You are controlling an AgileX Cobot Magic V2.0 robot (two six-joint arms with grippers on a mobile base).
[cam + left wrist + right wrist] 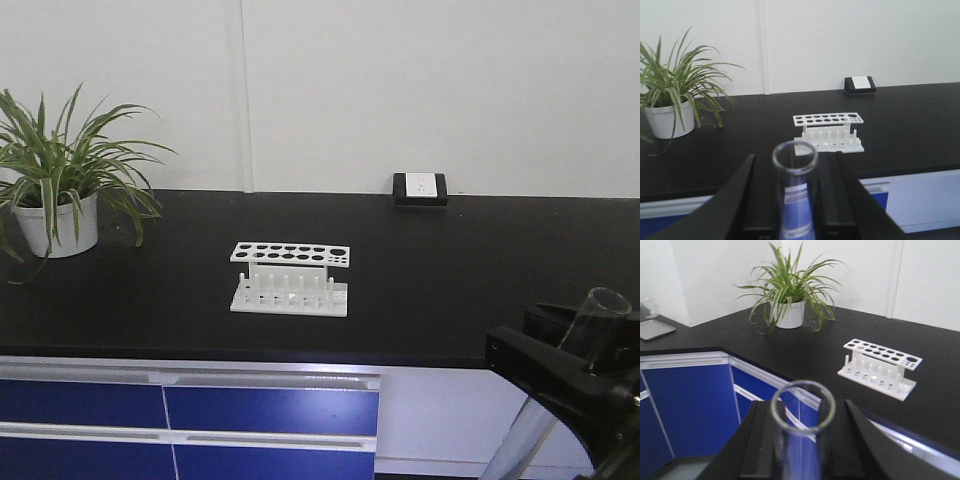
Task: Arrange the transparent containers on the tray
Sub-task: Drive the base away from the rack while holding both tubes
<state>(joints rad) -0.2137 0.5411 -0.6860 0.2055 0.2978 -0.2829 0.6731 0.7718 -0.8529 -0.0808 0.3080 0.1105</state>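
Note:
My left gripper [795, 157] is shut on a clear glass test tube [794, 200]. The tube stands upright between the black fingers, its open rim towards the camera. My right gripper [802, 403] is shut on a second clear test tube [802, 450], which looks wider. In the front view this gripper [560, 372] sits at the bottom right, off the counter's front edge, with the tube [600, 306] sticking up at a slant. The left gripper is outside the front view. The tray is out of the front view.
A white perforated rack [290, 280] stands mid-counter on the black worktop [450, 290]. A potted plant [58, 190] is at the far left and a wall socket [420, 187] at the back. Blue cabinet fronts [180, 420] run below. A grey metal tray [655, 329] lies on the side counter.

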